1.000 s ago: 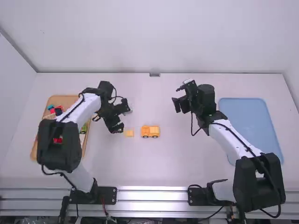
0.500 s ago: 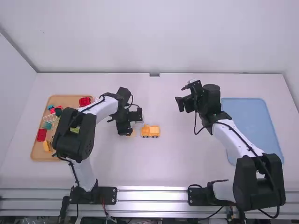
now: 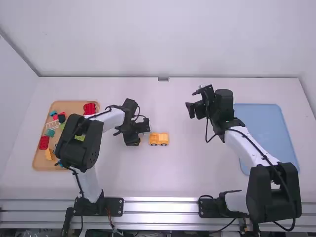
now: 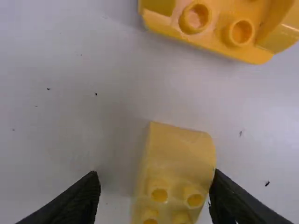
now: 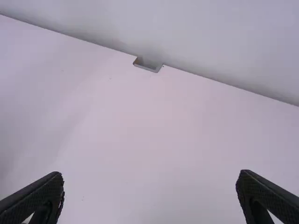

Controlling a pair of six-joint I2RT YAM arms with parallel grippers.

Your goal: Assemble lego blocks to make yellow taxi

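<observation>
Yellow plastic wheeled taxi body [image 3: 159, 139] sat on the white worktop [image 3: 173, 170], near a small yellow studded plastic block [image 4: 177, 158]. Left jaws stood open either side of that block, off-centre, not clamped; right jaws hung wide apart and empty. IMO the trick was centring over the block first, then closing gently so it wouldn't twist.

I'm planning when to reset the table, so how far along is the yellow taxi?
Looks unfinished: a wheeled yellow body stands on the table.
In hand: nothing is clamped; the left gripper is open, its fingers around a loose yellow block.
Left, probably: gripping that block and fitting it onto the body, which has bare studs showing.
</observation>
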